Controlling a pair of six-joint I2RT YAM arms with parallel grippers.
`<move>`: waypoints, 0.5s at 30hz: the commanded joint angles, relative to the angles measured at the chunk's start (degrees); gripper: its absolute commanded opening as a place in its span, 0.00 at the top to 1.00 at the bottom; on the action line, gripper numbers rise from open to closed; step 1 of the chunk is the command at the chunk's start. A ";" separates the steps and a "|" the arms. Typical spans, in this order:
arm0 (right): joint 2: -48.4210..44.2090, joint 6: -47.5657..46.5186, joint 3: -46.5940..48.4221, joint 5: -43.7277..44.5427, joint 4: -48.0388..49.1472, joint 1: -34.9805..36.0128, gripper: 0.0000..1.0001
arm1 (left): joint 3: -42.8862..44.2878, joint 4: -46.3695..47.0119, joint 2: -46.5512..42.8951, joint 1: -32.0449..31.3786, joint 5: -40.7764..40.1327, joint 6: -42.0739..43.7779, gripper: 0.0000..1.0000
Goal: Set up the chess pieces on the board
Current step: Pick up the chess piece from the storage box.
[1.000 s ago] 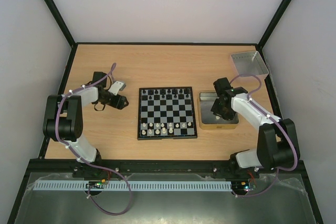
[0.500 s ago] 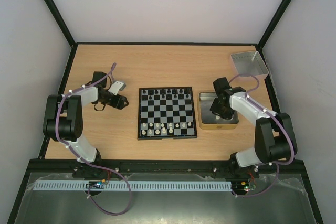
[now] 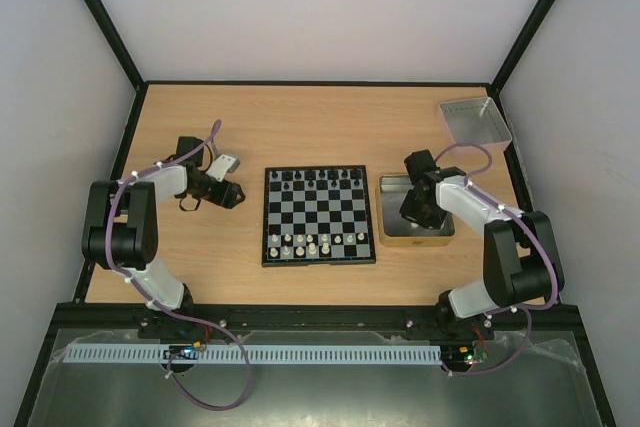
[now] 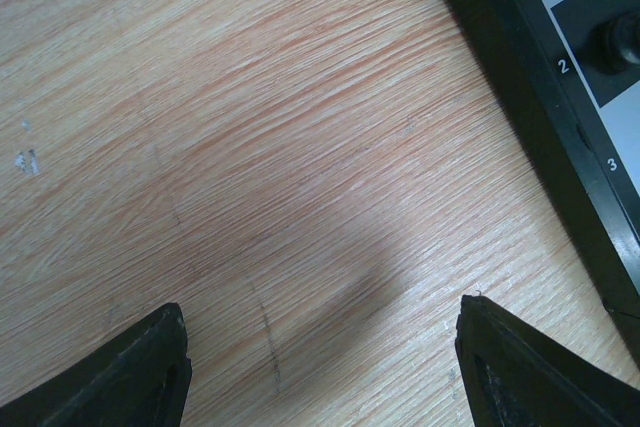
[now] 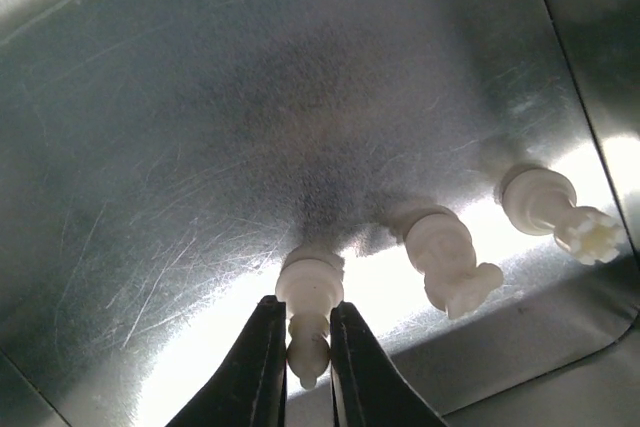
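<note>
The board (image 3: 318,213) lies at the table's middle, with black chess pieces (image 3: 315,179) along its far rows and white ones (image 3: 315,243) along its near rows. My right gripper (image 3: 411,215) reaches down into the tan-rimmed tray (image 3: 415,239). In the right wrist view the right gripper (image 5: 304,305) is shut on a white chess piece (image 5: 310,287) standing on the tray's metal floor (image 5: 200,97). Two more white pieces (image 5: 450,259) (image 5: 560,209) stand beside it. My left gripper (image 3: 236,194) (image 4: 325,357) stands open over bare wood left of the board's rim (image 4: 520,97).
A grey metal tray (image 3: 475,119) sits at the far right corner of the table. A black piece (image 4: 620,42) stands on the board's edge column nearest my left gripper. Walls enclose the table on three sides.
The right gripper's fingers have closed on the white piece in the tray, and the right arm has shifted slightly. The left arm has not moved.
</note>
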 commanded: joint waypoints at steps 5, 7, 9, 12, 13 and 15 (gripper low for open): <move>-0.42 0.62 0.38 2.50 -1.24 -0.27 0.97 | -1.98 -6.29 3.88 0.01 -1.31 -0.19 0.27; -1.18 0.68 0.99 2.63 -1.97 -0.29 0.97 | -2.02 -6.34 3.88 0.01 -1.27 -0.19 0.27; -2.17 0.40 1.84 2.75 -2.93 -0.27 0.98 | -2.03 -6.29 3.95 0.01 -1.27 -0.19 0.27; -3.62 0.27 3.48 2.51 -5.06 0.14 0.97 | -2.02 -6.29 3.95 0.01 -1.27 -0.19 0.27; -4.35 0.50 4.07 2.55 -5.77 0.79 0.98 | -2.02 -6.29 3.91 0.01 -1.31 -0.12 0.27; -4.91 1.12 5.45 2.73 -7.48 3.04 0.98 | -2.02 -6.29 3.80 0.00 -1.27 -0.19 0.27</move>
